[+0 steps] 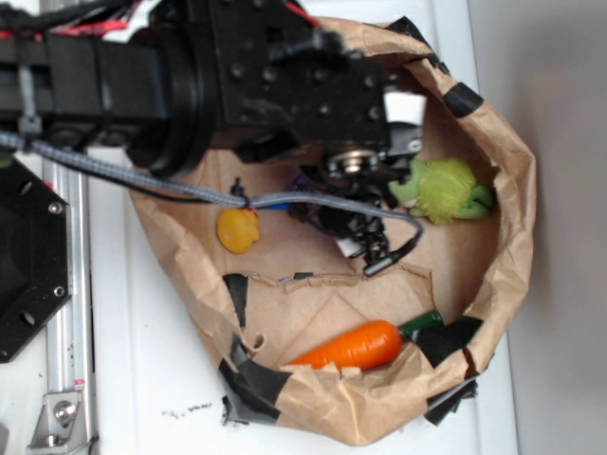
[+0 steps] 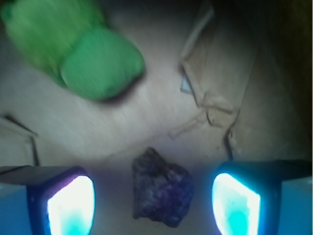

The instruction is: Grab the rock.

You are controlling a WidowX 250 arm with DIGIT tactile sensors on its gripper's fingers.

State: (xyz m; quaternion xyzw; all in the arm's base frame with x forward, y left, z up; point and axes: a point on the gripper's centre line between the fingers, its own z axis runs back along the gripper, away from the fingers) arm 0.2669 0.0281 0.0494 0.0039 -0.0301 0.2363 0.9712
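**Claw straddles the rock, ready to close**

In the wrist view the rock [image 2: 162, 190] sits low in the frame between the 2 glowing pads [image 2: 71, 205], with clear floor showing on both sides of it. The claw [image 2: 154, 205] is spread wide and grips nothing. The rock lies a little nearer the pad at 3 o'clock than the one at 9 o'clock, though neither touches it.

The green plush toy [image 2: 73, 49] lies well apart at 11 o'clock, so it should not get caught. In the exterior view the arm [image 1: 190, 76] hides the rock inside the paper bag [image 1: 512, 190]; the yellow duck [image 1: 238, 229] sits at 9 o'clock of the claw and the carrot [image 1: 356, 346] at 6 o'clock.

To do this well, I judge the claw should settle low enough for the pads to meet the rock's widest part, then close slowly, since the lumpy surface could twist or slip out.
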